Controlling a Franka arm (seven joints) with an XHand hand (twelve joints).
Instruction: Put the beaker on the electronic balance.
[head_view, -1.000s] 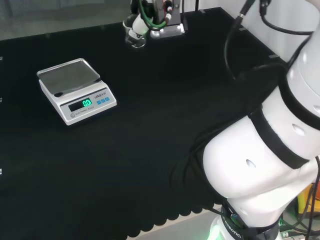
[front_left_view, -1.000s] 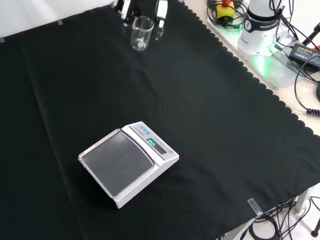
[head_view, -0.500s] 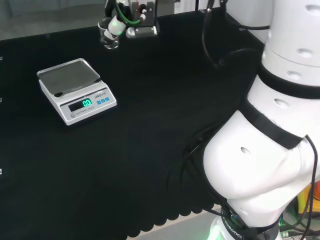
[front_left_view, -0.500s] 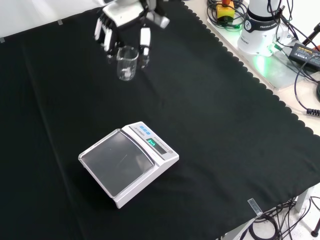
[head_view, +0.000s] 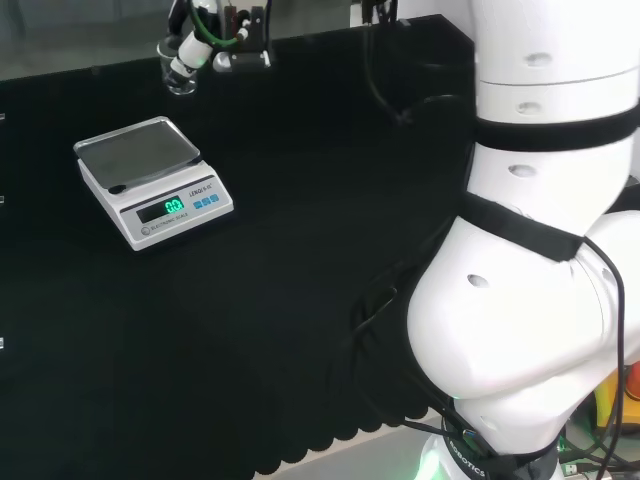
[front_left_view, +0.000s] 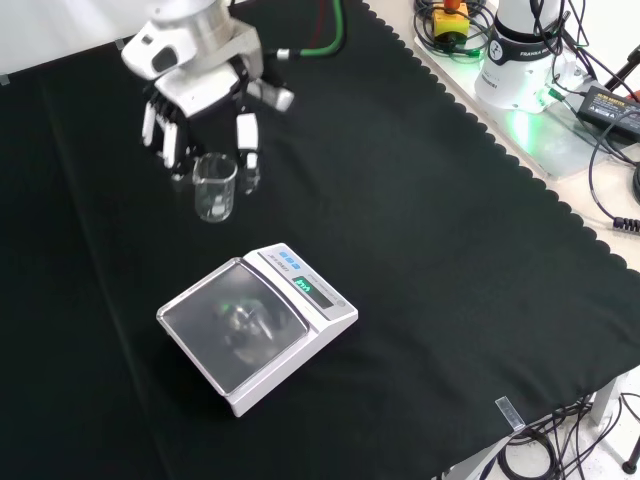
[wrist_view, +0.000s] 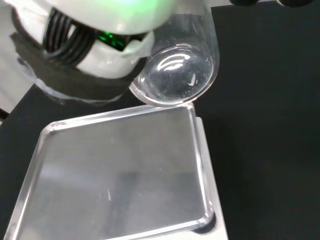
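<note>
One clear beaker (head_view: 180, 78) is noted in the head view, held in the hand (head_view: 205, 42) above the black-clothed table (head_view: 300, 200), beyond the far edge of the electronic balance (head_view: 152, 180) (display lit green). Front view: the hand (front_left_view: 200, 85) hangs from the top, its fingers (front_left_view: 247, 135) curled round the beaker (front_left_view: 215, 187), which is upright and clear of the cloth, just above the balance (front_left_view: 258, 326) in the picture. Wrist view: the beaker (wrist_view: 182, 70) base shows at the edge of the balance pan (wrist_view: 120, 175), with the hand (wrist_view: 90, 45) blurred beside it.
</note>
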